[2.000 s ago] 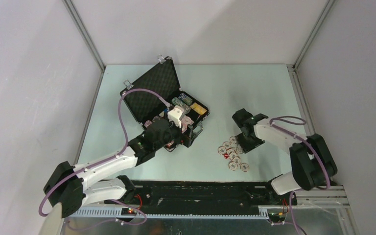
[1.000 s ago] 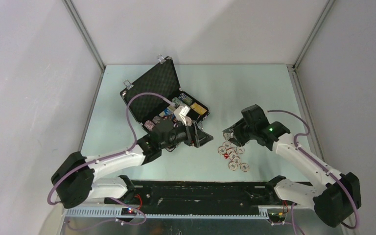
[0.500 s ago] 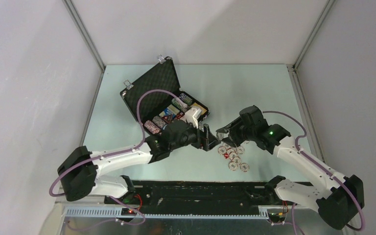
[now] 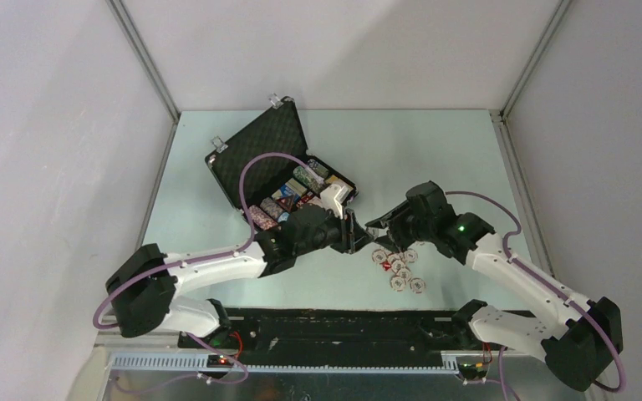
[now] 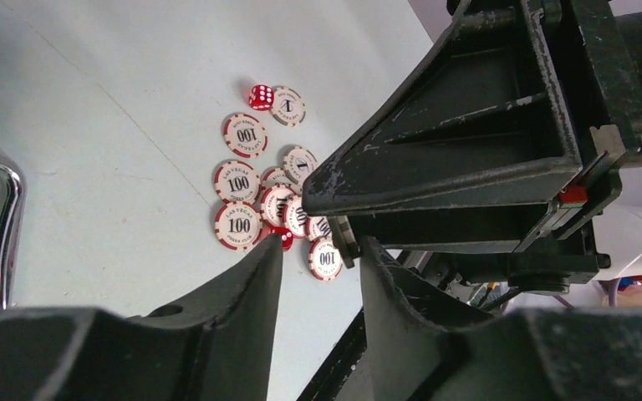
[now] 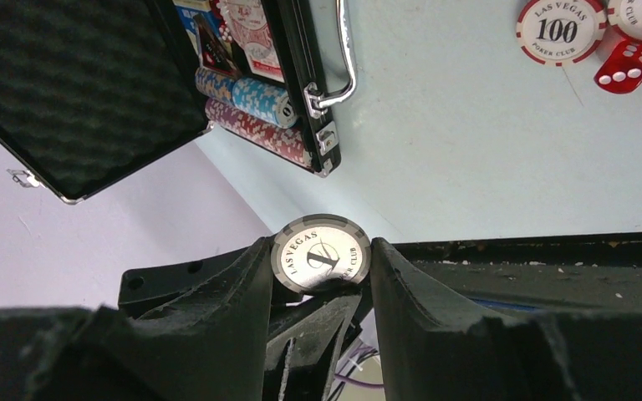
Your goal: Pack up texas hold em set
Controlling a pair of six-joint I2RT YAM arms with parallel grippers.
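Observation:
The black case lies open at the back left, its tray filled with chip rows and card decks. Loose red-and-white poker chips and red dice lie on the table to its right. Above the table, my right gripper is shut on the rim of a grey poker chip. My left gripper meets it tip to tip. Its jaws are half open and straddle the chip's faces, and the chip's edge is against one finger. In the top view the grippers touch between the case and the loose chips.
The case's silver handle faces the loose chips. A second red die lies beside a 100 chip. Grey walls enclose the table, and a black strip runs along the near edge.
My left arm swung right from the case to the right gripper and its jaws narrowed. My right gripper came up off the loose chips, holding the grey chip, and moved left.

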